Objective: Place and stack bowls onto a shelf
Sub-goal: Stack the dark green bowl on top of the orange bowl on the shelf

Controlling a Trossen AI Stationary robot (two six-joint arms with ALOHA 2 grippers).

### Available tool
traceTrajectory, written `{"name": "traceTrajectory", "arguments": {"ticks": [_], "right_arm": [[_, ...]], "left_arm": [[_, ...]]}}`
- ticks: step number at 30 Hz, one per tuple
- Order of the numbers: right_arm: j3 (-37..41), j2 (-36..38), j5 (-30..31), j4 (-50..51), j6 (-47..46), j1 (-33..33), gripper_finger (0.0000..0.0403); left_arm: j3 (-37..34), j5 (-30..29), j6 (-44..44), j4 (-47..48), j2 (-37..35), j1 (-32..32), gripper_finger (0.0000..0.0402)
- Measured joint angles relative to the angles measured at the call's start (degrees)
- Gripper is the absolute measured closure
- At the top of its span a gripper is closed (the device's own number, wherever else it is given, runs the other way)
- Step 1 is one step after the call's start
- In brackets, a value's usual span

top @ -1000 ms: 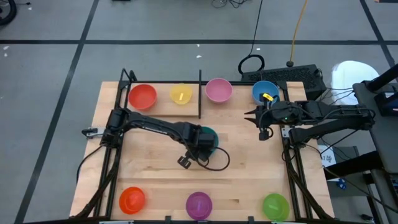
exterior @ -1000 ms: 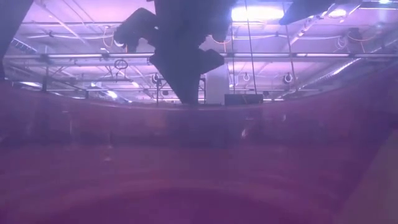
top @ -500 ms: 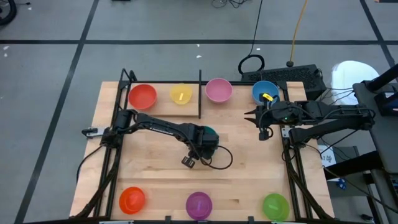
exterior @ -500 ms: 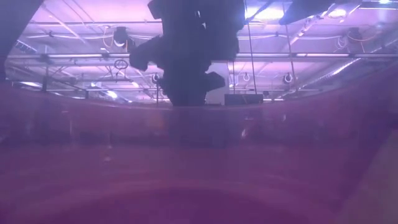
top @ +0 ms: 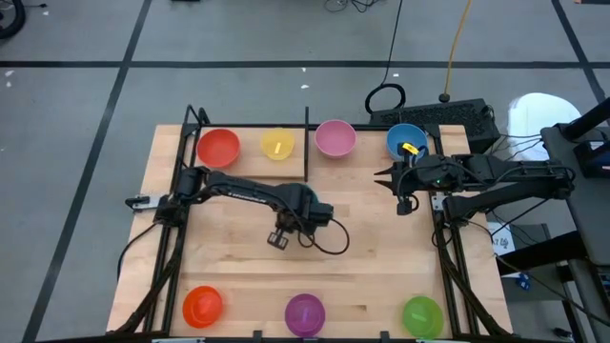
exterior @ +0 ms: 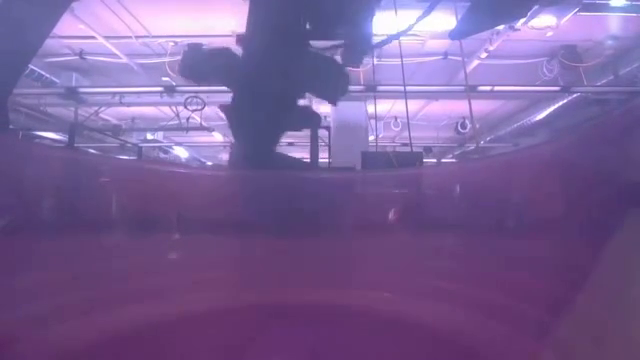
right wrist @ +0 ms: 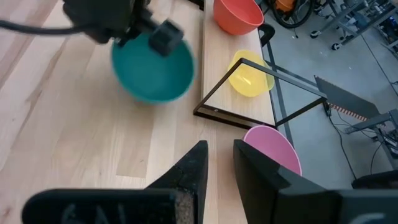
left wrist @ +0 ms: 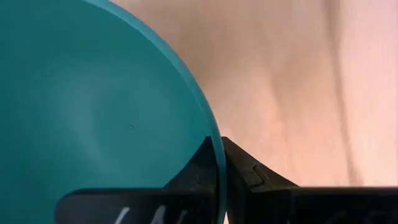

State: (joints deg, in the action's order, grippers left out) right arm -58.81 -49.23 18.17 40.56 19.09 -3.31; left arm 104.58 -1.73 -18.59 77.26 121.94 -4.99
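While the left gripper (left wrist: pixel 221 163) pinches the rim of the teal bowl (left wrist: pixel 93 106), that bowl sits out in the middle of the table (top: pixel 381 267), just near of the shelf (top: pixel 305 143). The bowl is round, smooth and shiny, all one blue-green colour, and it looks tipped a little in the right wrist view (right wrist: pixel 153 70). One dark finger is inside the rim and one is outside.

On the shelf at the far edge stand two bowls in a row. The red bowl (top: pixel 218 147) is at the left end and the yellow bowl (top: pixel 277 144) is next to it. Past the black divider (top: pixel 306 133), off the shelf, come the pink bowl (top: pixel 335 137) and then the blue bowl (top: pixel 406 140). A small yellow thing on the right gripper shows over the blue bowl.

Along the near edge of the table are three more bowls: the orange bowl (top: pixel 203 305), the purple bowl (top: pixel 305 312) and the green bowl (top: pixel 422 312). They stand well apart.

The right gripper (right wrist: pixel 219 163) waits at the right side of the table, near the blue bowl. Its fingers are a little apart and hold nothing.
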Motion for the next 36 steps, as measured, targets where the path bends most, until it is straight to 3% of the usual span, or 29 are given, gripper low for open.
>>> {"name": "traceTrajectory", "arguments": {"ticks": [5, 11, 24, 31, 36], "right_arm": [[0.0, 0.0, 0.0, 0.0, 0.0, 0.0, 0.0334], [0.0, 0.0, 0.0, 0.0, 0.0, 0.0, 0.0334], [0.0, 0.0, 0.04, 0.0, 0.24, 0.0, 0.0334], [0.0, 0.0, 0.07, 0.0, 0.46, 0.0, 0.0334], [0.0, 0.0, 0.07, 0.0, 0.46, 0.0, 0.0334]], "left_arm": [[10.91, -3.52, 3.92, 12.51, -0.16, 1.44, 0.0397], [19.06, -2.84, 12.59, 12.93, -4.8, 4.33, 0.0397], [18.38, -16.54, 31.33, 12.84, -22.12, 15.0, 0.0397], [17.08, -18.44, 38.58, 12.71, -26.83, 21.79, 0.0398], [10.16, -18.44, 39.95, 12.71, -29.84, 25.7, 0.0398]]}}
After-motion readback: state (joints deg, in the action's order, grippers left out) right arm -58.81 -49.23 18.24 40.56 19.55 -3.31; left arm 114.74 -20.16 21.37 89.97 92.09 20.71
